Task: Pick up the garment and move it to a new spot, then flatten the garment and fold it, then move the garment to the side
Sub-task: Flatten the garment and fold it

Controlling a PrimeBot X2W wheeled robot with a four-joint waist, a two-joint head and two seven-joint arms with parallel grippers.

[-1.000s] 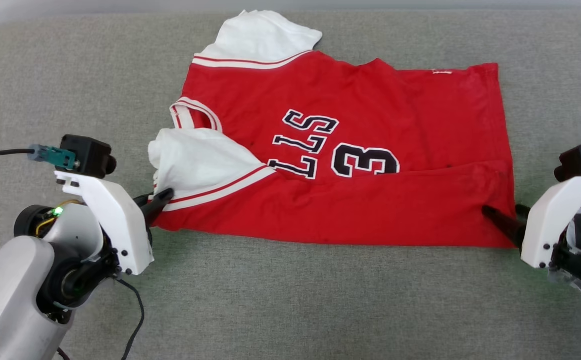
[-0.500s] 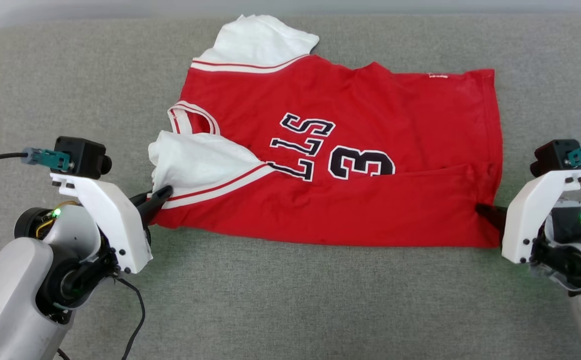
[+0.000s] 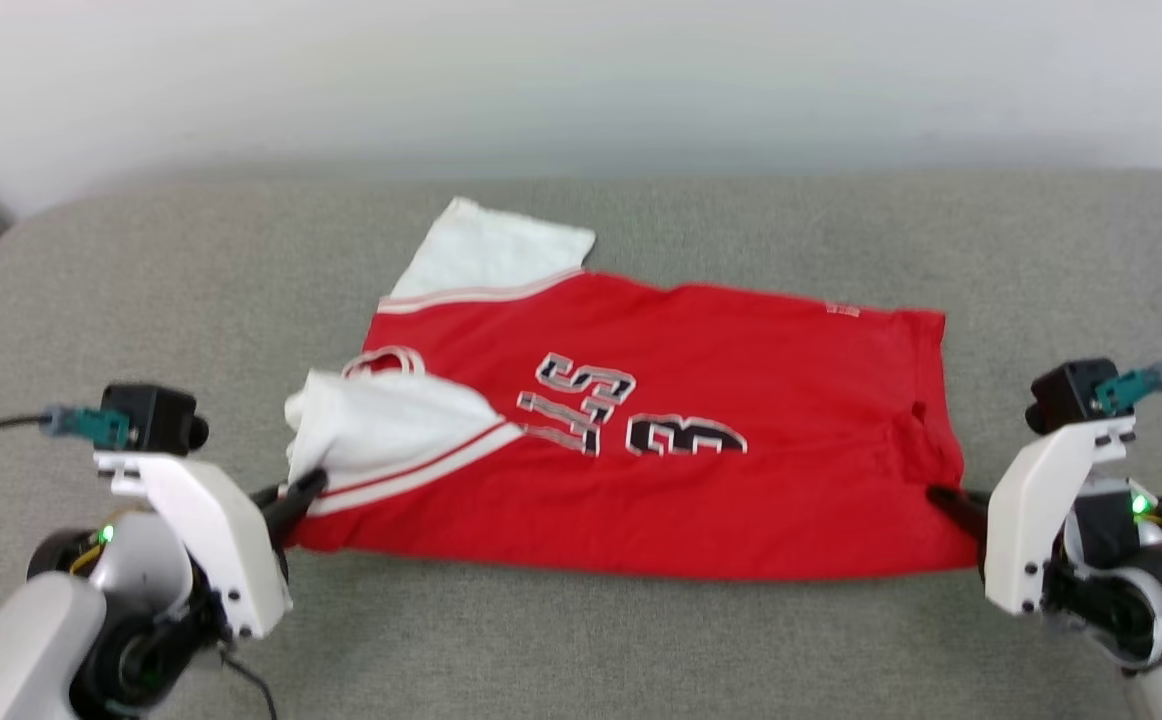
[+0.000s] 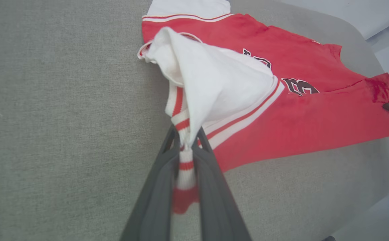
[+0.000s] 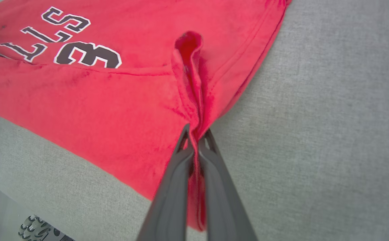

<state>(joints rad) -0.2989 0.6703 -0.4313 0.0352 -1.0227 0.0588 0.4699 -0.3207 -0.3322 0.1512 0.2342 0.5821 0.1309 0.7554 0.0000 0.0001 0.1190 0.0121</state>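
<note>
the garment (image 3: 741, 380) lies spread on the grey cushion (image 3: 581, 640), near edge doubled over. the left gripper (image 4: 186, 134) pinches the striped sleeve cuff, the right gripper (image 5: 196, 132) the red hem corner. best to raise both together, holding that edge taut and level.
</note>
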